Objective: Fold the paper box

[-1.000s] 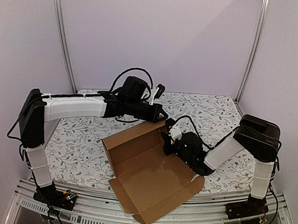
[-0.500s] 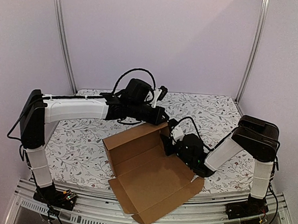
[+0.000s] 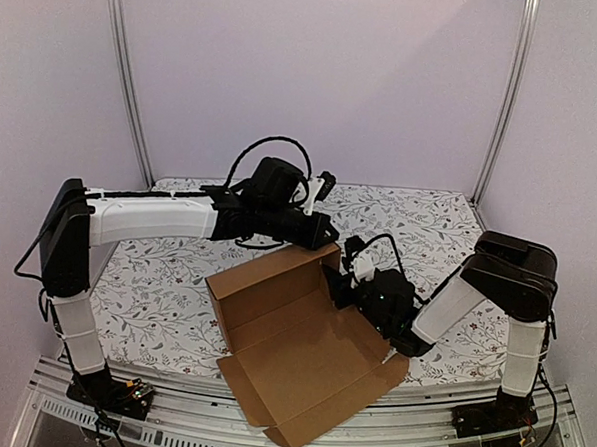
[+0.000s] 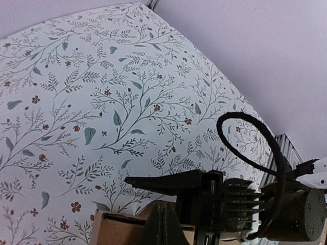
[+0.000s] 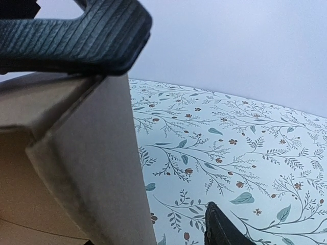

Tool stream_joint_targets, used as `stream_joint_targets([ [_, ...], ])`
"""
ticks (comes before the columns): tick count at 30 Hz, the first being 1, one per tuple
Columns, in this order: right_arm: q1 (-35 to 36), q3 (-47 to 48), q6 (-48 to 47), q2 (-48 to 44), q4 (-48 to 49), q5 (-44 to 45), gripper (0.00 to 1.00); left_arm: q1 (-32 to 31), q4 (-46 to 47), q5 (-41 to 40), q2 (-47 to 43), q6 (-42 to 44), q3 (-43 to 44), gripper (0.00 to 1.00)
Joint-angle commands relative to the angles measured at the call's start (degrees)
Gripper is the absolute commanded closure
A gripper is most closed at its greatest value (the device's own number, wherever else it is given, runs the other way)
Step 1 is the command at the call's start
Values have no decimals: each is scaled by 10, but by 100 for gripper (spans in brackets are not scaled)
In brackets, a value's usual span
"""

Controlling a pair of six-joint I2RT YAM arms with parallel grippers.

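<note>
Brown paper box (image 3: 295, 335) half-folded, far wall up; R hand (image 3: 339, 280) spread, L hand (image 3: 330, 233) pressed together.

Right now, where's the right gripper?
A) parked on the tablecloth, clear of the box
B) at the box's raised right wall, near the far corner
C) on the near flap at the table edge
B: the top view puts the right gripper at the paper box's raised right wall, and its wrist view shows that cardboard between its open fingers.
</note>
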Motion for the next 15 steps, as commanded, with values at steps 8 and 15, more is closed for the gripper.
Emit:
stream_joint_targets([
  [8,-9,26,2,21,17,4,54,-7,-49,-8,21,7,-20,100],
  [15,-11,41,-2,22,13,1,63,-7,-53,-11,18,9,-18,100],
])
